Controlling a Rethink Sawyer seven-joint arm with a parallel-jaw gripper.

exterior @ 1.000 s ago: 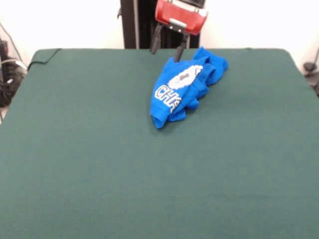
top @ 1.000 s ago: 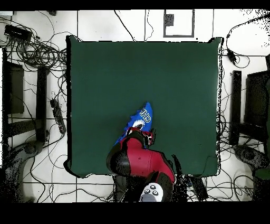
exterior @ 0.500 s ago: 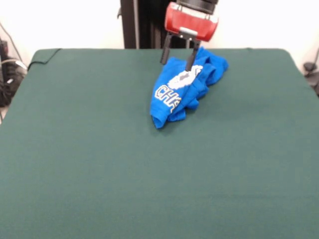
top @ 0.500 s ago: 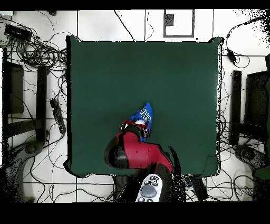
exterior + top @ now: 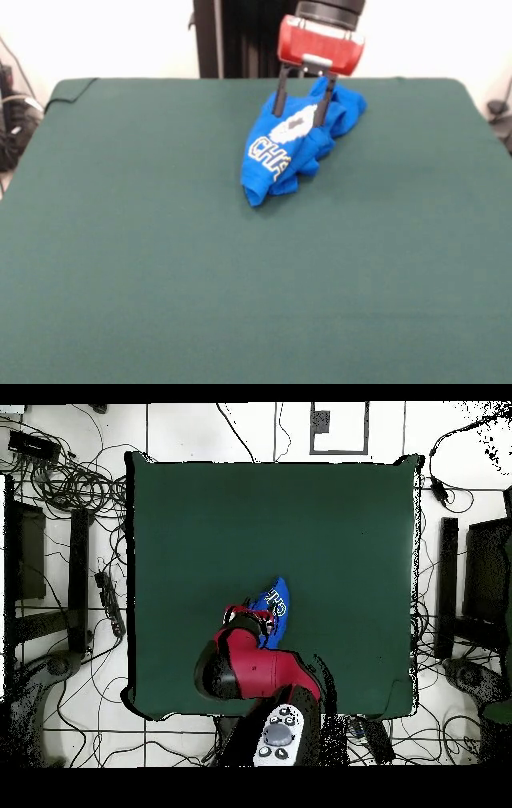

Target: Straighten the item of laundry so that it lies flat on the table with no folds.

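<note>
Worktop [image 5: 160,272] near part bare, dark green cloth. Blue T-shirt [image 5: 282,156] [image 5: 274,603] crumpled in elongated heap toward far side, a bit right of centre in front view; white block letters on near end, white-grey graphic higher up, bunched folds at far right end. Tool [image 5: 303,110] red-bodied, hangs over far part of shirt, two dark fingers [image 5: 279,98] spread wide, one each side of graphic, tips above cloth. Overhead view: arm [image 5: 250,674] covers part of shirt.
</note>
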